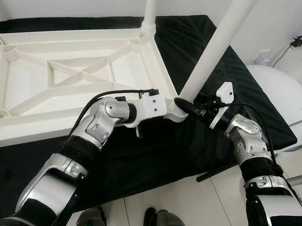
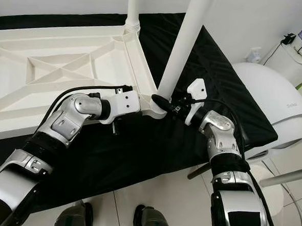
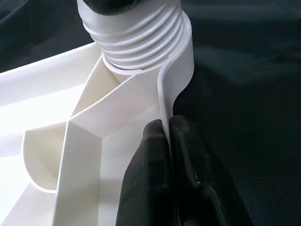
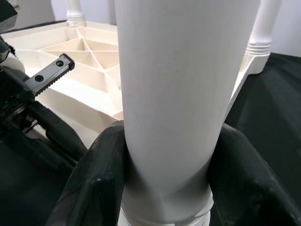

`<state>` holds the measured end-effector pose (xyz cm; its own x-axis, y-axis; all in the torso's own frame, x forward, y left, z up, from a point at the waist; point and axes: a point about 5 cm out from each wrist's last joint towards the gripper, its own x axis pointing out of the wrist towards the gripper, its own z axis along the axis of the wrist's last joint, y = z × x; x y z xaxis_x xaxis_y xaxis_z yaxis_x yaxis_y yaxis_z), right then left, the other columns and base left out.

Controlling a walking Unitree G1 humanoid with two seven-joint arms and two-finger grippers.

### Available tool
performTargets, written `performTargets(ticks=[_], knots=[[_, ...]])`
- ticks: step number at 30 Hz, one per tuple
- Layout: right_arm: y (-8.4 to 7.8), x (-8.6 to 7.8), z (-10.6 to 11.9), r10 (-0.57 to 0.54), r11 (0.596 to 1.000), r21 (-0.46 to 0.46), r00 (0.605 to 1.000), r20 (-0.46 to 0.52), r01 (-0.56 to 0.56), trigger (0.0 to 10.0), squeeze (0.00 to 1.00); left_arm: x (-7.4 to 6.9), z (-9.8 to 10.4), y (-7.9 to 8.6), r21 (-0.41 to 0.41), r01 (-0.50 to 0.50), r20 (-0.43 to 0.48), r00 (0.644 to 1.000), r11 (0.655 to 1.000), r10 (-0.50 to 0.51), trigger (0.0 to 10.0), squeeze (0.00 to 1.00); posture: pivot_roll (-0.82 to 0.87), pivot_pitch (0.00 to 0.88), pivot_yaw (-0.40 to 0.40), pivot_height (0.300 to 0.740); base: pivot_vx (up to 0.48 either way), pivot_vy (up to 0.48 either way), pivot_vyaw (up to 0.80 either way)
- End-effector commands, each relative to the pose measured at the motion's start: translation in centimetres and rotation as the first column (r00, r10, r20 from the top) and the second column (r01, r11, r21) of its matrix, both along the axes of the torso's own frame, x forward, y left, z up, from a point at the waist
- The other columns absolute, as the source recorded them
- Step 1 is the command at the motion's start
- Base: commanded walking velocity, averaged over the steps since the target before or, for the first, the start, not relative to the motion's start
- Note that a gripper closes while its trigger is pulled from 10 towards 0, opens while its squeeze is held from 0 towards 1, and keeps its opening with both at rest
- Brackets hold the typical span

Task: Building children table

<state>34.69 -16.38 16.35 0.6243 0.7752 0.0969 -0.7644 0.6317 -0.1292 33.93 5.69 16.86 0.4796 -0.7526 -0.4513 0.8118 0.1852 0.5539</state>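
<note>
A white plastic table top lies upside down on a black cloth, ribs facing up. One white leg stands in the far corner socket. A second white leg rises tilted from the near right corner's threaded socket. My right gripper is shut around this leg just above its base, fingers on both sides of it. My left gripper is shut on the table's thin rim right beside that socket.
A rounded white appliance stands close on the right, with a cable and plug by the wall. A metal bar stands upright on the tiled floor. My feet are at the cloth's near edge.
</note>
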Motion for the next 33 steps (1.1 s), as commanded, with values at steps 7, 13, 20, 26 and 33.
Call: performTargets(ticks=[7,13,20,26,33], knots=[[0.9,-0.4,-0.8,-0.122,0.983,0.134,0.991,-0.05,0.128,10.0,0.0,0.0,-1.0,0.4,0.034,-0.055,0.039,0.998,0.998,0.053,10.0,0.0,0.0,0.122,-0.044,0.74,0.0,0.0,0.0],[2.6,-0.8,-0.1,-0.217,0.95,0.217,0.975,-0.05,0.223,10.0,0.0,0.0,-1.0,0.4,0.034,-0.054,0.038,0.998,0.998,0.052,10.0,0.0,0.0,0.126,-0.043,0.74,0.0,0.0,0.0],[4.5,-0.9,0.2,-0.337,0.915,0.215,0.94,-0.06,0.342,10.0,0.0,0.0,-1.0,0.4,0.032,-0.055,0.039,0.998,0.998,0.053,10.0,0.0,0.0,0.127,-0.048,0.74,0.0,0.0,0.0],[6.3,-1.4,0.4,-0.425,0.872,0.232,0.902,-0.075,0.43,10.0,0.0,0.0,-1.1,0.4,0.03,-0.057,0.039,0.998,0.998,0.056,10.0,0.0,0.0,0.128,-0.051,0.74,0.0,0.0,0.0],[8.3,-1.7,0.2,-0.598,0.766,0.212,0.794,-0.111,0.607,10.0,0.0,-0.1,-1.1,0.5,0.027,-0.059,0.038,0.998,0.998,0.057,10.0,0.0,0.0,0.128,-0.053,0.74,0.0,0.0,0.0]])
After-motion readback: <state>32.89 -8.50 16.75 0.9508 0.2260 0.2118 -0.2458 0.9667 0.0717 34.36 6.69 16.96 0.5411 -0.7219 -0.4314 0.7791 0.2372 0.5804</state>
